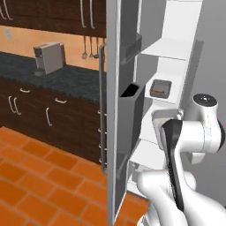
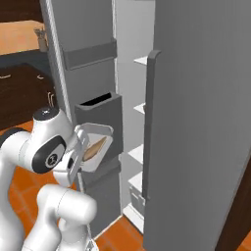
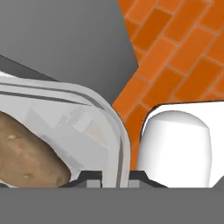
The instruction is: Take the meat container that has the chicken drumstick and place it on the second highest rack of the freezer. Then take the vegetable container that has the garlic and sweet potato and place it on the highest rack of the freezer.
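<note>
My gripper (image 2: pixel 77 156) is shut on the rim of the clear vegetable container (image 2: pixel 96 146), held in front of the open freezer (image 1: pixel 185 26) at mid height. In the hand view the container rim (image 3: pixel 114 144) runs down between my gripper's (image 3: pixel 114 178) tips, and the brown sweet potato (image 3: pixel 26 157) lies inside it. The garlic is hidden. The grey meat container (image 1: pixel 160 88), with an orange-brown chicken drumstick (image 1: pixel 159 92) in it, sits on the shelf below the highest rack (image 1: pixel 170 49).
The freezer door (image 1: pixel 112 66) stands open on the left, with dark bins (image 1: pixel 132 114) close beside the held container. The other fridge door (image 2: pixel 196 122) closes off the right. A dark counter with a grey appliance (image 1: pixel 49 57) lies far left, over orange tile floor (image 1: pixel 39 181).
</note>
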Controlling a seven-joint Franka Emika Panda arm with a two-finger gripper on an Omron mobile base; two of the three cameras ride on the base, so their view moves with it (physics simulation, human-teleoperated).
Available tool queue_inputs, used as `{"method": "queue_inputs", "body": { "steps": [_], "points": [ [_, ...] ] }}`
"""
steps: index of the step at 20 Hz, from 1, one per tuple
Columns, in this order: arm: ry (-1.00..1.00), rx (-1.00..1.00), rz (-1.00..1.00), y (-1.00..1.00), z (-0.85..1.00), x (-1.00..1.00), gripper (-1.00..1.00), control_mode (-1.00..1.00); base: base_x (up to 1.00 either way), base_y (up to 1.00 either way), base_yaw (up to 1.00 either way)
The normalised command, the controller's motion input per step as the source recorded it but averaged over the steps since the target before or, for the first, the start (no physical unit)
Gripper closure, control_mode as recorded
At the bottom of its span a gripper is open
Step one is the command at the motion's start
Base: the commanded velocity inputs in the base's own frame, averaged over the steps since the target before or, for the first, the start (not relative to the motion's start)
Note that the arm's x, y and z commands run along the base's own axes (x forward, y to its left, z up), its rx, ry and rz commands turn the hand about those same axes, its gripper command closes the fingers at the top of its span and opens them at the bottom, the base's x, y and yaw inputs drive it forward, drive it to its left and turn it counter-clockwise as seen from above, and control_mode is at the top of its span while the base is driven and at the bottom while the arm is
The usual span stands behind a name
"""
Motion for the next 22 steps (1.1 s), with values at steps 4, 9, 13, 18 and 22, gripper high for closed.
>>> {"method": "queue_inputs", "body": {
  "steps": [4, 9, 13, 18, 22],
  "points": [
    [0.00, 0.00, 0.00, 0.00, 0.00, 0.00, 1.00, 1.00, 0.47, -0.02, 0.09],
    [0.00, 0.00, 0.00, 0.00, 0.00, 0.00, 1.00, 1.00, 0.53, -0.07, -0.13],
    [0.00, 0.00, 0.00, 0.00, 0.00, 0.00, 1.00, 1.00, 0.30, 0.05, -0.23],
    [0.00, 0.00, 0.00, 0.00, 0.00, 0.00, 1.00, 1.00, 0.29, 0.05, -0.30],
    [0.00, 0.00, 0.00, 0.00, 0.00, 0.00, 1.00, 1.00, 0.37, 0.40, -0.10]
  ]
}}
